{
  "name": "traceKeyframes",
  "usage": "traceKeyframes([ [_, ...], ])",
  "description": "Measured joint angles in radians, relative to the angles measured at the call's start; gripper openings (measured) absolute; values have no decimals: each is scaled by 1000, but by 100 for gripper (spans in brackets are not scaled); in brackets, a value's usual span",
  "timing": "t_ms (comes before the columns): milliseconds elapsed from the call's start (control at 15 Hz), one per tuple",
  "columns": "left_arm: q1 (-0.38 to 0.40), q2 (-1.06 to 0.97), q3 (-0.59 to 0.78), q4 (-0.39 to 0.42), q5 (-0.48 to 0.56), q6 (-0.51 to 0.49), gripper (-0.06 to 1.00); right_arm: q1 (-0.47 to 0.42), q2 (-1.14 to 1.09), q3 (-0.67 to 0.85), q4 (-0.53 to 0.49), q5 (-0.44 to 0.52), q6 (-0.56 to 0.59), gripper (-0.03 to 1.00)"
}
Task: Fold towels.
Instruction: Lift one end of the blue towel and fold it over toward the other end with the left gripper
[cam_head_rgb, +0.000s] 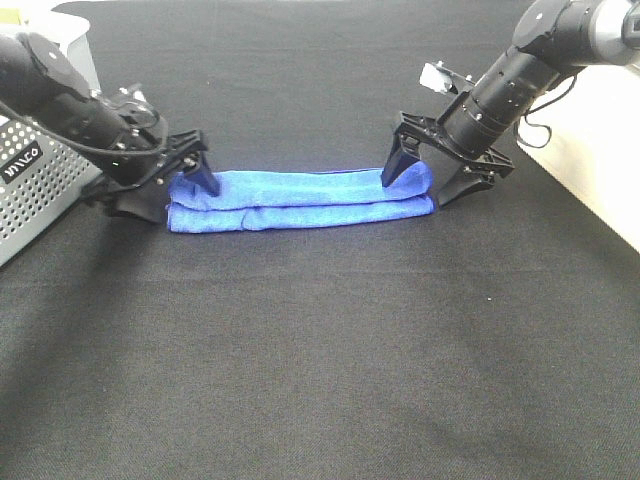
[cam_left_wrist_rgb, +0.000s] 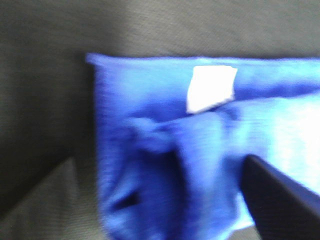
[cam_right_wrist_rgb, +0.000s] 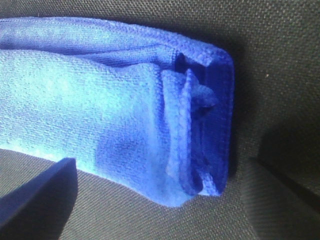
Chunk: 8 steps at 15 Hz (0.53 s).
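Observation:
The royal-blue towel (cam_head_rgb: 300, 201) lies on the black table cover, folded into a long narrow strip running left to right. My left gripper (cam_head_rgb: 186, 200) is open and straddles the strip's left end, one finger (cam_head_rgb: 205, 176) over it and one beyond it. In the left wrist view the towel end (cam_left_wrist_rgb: 150, 165) shows its white tag (cam_left_wrist_rgb: 210, 89), with a dark finger (cam_left_wrist_rgb: 282, 202) beside it. My right gripper (cam_head_rgb: 418, 188) is open and straddles the right end. In the right wrist view the layered towel end (cam_right_wrist_rgb: 125, 110) sits between the spread fingers (cam_right_wrist_rgb: 40, 197) without touching them.
A grey perforated basket (cam_head_rgb: 35, 185) stands at the left edge, close behind my left arm, with a white box (cam_head_rgb: 72, 40) behind it. A white surface (cam_head_rgb: 600, 170) borders the black cloth (cam_head_rgb: 320, 360) on the right.

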Motion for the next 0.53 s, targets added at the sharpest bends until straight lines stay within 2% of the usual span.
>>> traceKeyframes([
  [133,-13,7,0,-13,-12,14,63,0,0,0,0,0,0,83],
  [333,-16,9,0,-11,-22,-3,12,0,0,0,0,2,0,83],
  [400,-16,9,0,-3,-22,-3,8,0,-4,0,-8,3,0,83],
  [533,-20,-2,0,46,-17,-8,8,0,-26,0,-71,21,29,83],
])
